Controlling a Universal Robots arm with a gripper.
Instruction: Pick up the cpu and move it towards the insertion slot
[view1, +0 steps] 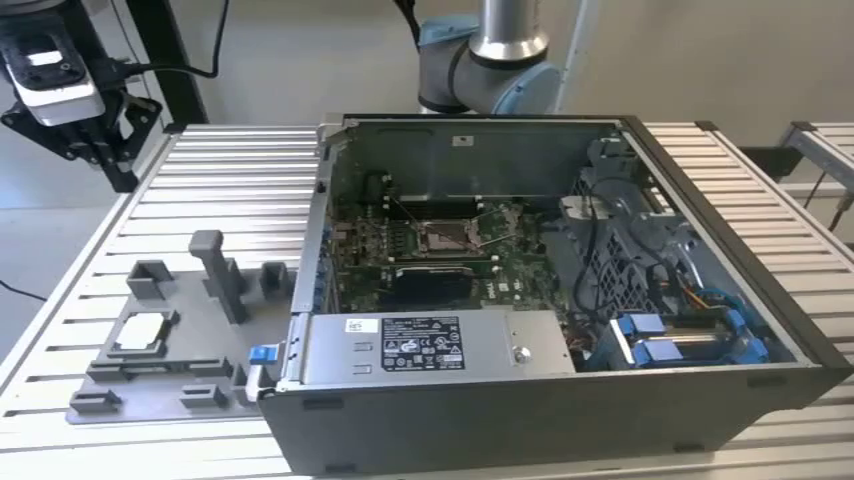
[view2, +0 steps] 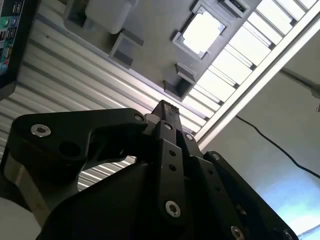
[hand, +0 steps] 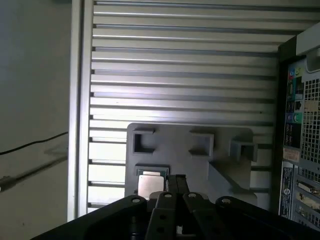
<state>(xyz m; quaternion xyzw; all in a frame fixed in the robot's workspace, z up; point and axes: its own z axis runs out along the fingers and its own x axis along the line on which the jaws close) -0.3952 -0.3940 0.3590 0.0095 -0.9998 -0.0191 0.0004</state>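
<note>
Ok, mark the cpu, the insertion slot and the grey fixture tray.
cpu (view1: 144, 333), exterior view, middle of its pale top face.
insertion slot (view1: 445, 236), exterior view, its brownish centre.
fixture tray (view1: 195, 340), exterior view, bare grey floor beside the cpu.

This is a robotics lab or assembly test cell rather than a home or an office. The desk (view1: 214, 190) is built of ribbed aluminium profiles, the kind used for industrial rigs, and a robot arm (view1: 487, 60) rises at its far side. A desktop computer case (view1: 534, 420) lies open on the desk, baring its green circuit board (view1: 358, 250), the insertion slot (view1: 441, 237) and bundled wiring (view1: 601, 270). Just beside the case, at the exterior view's left, sits a grey fixture tray (view1: 200, 340) with purpose-made blocks. The walls (view1: 721, 50) are plain and pale, and a loose black cable (view2: 270, 142) trails over the bare floor (view1: 40, 230).
</note>
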